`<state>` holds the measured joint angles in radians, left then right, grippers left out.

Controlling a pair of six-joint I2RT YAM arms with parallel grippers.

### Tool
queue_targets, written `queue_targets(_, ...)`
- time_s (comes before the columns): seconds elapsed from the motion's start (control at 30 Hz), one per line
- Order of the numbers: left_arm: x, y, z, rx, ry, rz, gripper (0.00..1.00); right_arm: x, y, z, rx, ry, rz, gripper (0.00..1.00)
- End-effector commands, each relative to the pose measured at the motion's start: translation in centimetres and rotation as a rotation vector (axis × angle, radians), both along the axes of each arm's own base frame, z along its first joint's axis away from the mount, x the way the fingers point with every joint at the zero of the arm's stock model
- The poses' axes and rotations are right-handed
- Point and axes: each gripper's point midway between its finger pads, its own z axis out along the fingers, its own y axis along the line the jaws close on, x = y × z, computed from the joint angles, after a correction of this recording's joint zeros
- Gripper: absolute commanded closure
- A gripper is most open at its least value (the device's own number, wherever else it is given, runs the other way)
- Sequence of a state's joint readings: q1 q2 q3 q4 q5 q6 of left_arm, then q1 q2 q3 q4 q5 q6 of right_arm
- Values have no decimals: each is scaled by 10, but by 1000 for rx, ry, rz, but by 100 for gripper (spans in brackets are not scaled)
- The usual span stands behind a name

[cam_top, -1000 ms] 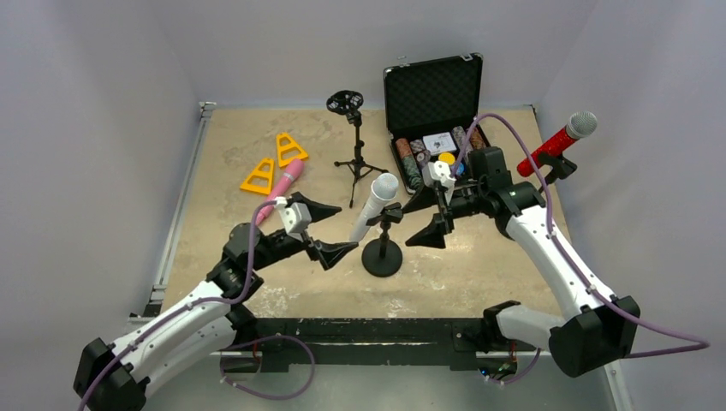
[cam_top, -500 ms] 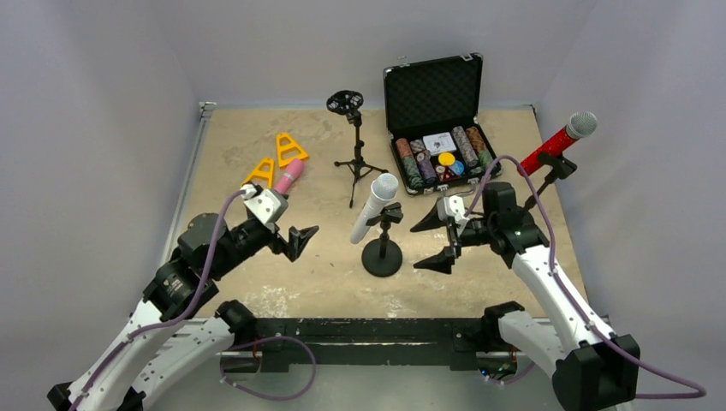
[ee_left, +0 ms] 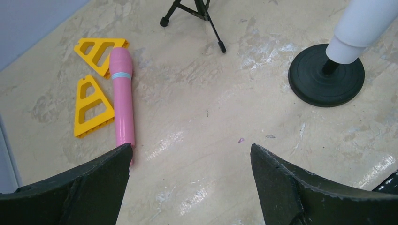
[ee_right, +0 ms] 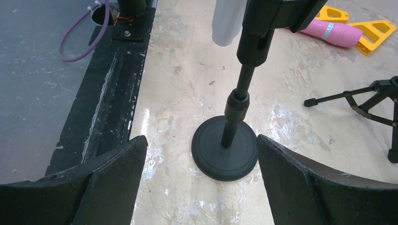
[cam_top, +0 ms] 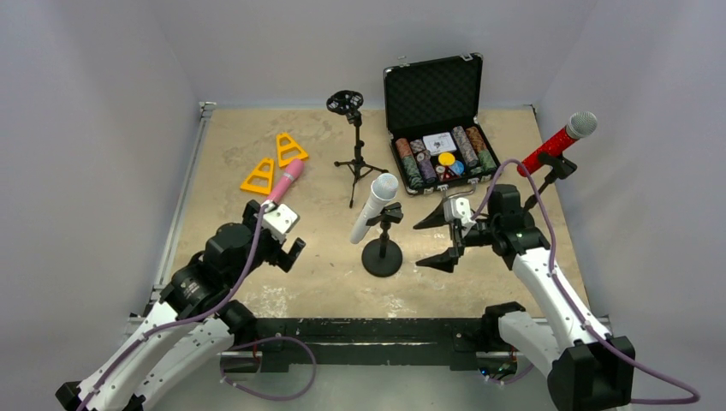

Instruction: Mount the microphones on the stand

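Left gripper hangs with jaws spread wide and empty, just short of the pink microphone; right gripper gapes empty too, facing the round-base stand that holds the white microphone; the pink one lies flat beside 2 yellow triangles; it looks rigid, light and smooth, apt to roll, so pinch across mid-barrel; farther back the tripod stand stands bare.

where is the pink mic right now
The pink stick microphone lies flat on the left side of the table in the top view, beside the two yellow triangular pieces, just ahead of the left arm's open fingers.
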<state>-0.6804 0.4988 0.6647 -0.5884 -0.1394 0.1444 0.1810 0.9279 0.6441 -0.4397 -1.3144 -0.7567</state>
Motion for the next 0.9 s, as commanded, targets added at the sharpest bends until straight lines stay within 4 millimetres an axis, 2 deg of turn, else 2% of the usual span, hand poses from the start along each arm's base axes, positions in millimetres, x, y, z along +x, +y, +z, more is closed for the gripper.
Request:
queue_targets(0.0,6,5,15,-14,-70,27,1,0,-1,8,39,-63,23,10)
queue_targets(0.87,6,4,13,-6,-71,15,1,0,-5,3,47,-70,13,10)
